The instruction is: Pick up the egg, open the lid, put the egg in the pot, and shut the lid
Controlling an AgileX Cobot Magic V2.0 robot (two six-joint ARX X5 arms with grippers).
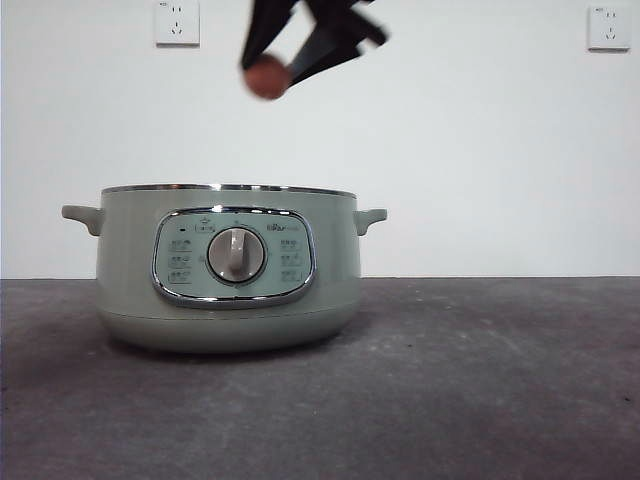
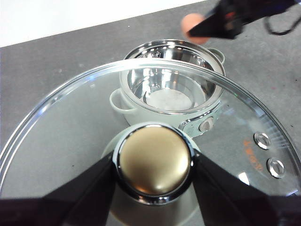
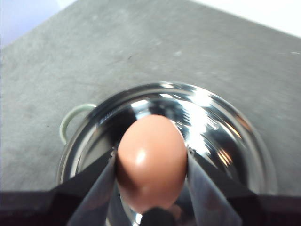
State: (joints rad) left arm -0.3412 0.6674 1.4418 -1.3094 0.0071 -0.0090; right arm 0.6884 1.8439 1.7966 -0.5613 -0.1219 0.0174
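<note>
The pale green pot [image 1: 228, 270] stands uncovered on the dark table, its steel inside [image 2: 171, 92] bare. My right gripper [image 1: 272, 72] hangs high above the pot's opening, shut on the reddish-brown egg [image 3: 151, 162], which also shows as a blurred ball, the egg [image 1: 267, 78], in the front view. My left gripper [image 2: 154, 165] is shut on the knob [image 2: 154, 160] of the glass lid [image 2: 70, 127], holding it up and to one side of the pot. The right gripper [image 2: 221, 21] with the egg [image 2: 193, 23] shows beyond the pot in the left wrist view.
The pot has two small side handles [image 1: 82, 215] and a chrome-framed panel with a dial [image 1: 236, 255]. Two wall sockets [image 1: 177, 22] sit on the white wall behind. Dark table [image 1: 480, 380] stretches to the pot's right.
</note>
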